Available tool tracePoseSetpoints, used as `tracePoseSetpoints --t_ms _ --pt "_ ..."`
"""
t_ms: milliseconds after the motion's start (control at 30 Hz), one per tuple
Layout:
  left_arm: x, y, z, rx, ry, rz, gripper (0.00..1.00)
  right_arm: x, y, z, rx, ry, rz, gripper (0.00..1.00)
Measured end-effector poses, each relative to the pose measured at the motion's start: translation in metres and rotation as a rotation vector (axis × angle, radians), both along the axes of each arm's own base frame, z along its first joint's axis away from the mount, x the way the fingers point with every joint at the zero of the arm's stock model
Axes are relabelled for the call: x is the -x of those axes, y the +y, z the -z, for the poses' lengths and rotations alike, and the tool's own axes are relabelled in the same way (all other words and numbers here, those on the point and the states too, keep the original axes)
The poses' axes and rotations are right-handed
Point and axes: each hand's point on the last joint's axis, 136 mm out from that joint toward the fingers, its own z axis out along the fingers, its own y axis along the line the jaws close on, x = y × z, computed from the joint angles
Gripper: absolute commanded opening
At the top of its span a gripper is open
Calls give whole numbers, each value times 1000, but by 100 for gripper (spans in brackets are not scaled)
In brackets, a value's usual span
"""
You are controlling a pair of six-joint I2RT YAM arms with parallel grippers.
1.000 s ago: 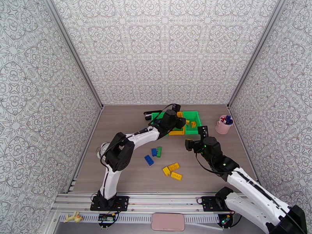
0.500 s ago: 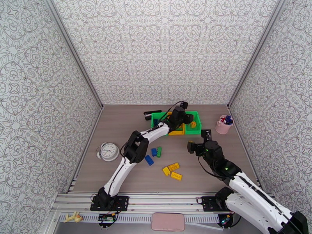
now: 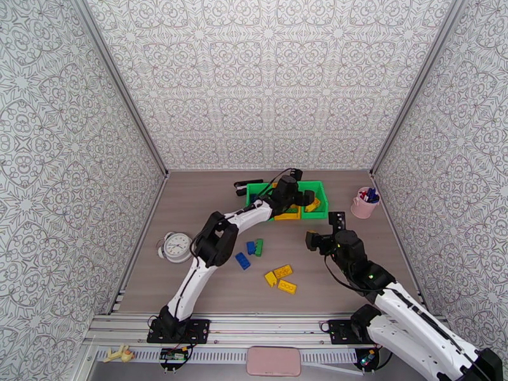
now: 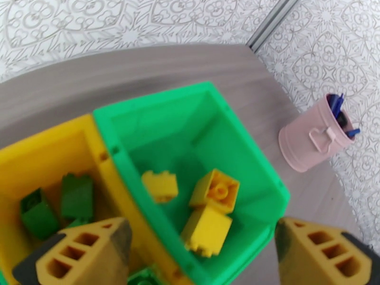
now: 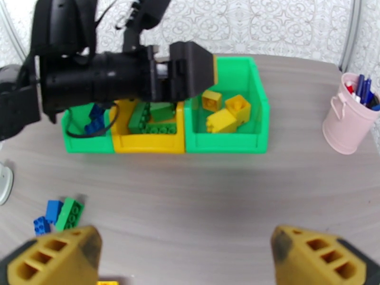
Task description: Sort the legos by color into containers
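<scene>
The left tool (image 4: 204,255) hangs with its fingers wide apart over the right green bin (image 4: 259,160), where three yellow bricks (image 4: 216,191) lie tipped. The right tool (image 5: 190,257) is wide apart too. On the table (image 3: 190,204), a green brick (image 3: 258,247) points from 12 to 6 o'clock.

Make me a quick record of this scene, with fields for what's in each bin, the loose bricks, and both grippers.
Left green bin: blue bricks
Yellow bin: green bricks
Right green bin: three yellow bricks
Loose bricks: two blue, one green, three yellow, on the table
Left gripper: open, over the right green bin
Right gripper: open, empty, hovering in front of the bins
</scene>
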Motion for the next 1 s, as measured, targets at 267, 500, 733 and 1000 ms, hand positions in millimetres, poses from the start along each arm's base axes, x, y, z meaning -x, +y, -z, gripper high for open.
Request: tracePoseSetpoints --t_ms 267,500,733,1000 --pt "56 71 -71 21 -125 -17 98 -3 14 25 29 112 -52 99" --pt "130 126 -83 -64 -219 28 100 3 34 56 45 235 -106 100" --pt "209 161 -78 -163 -334 217 100 24 81 89 107 361 -220 100" --pt "275 183 -54 -249 -470 445 100 38 119 125 175 482 -269 100"
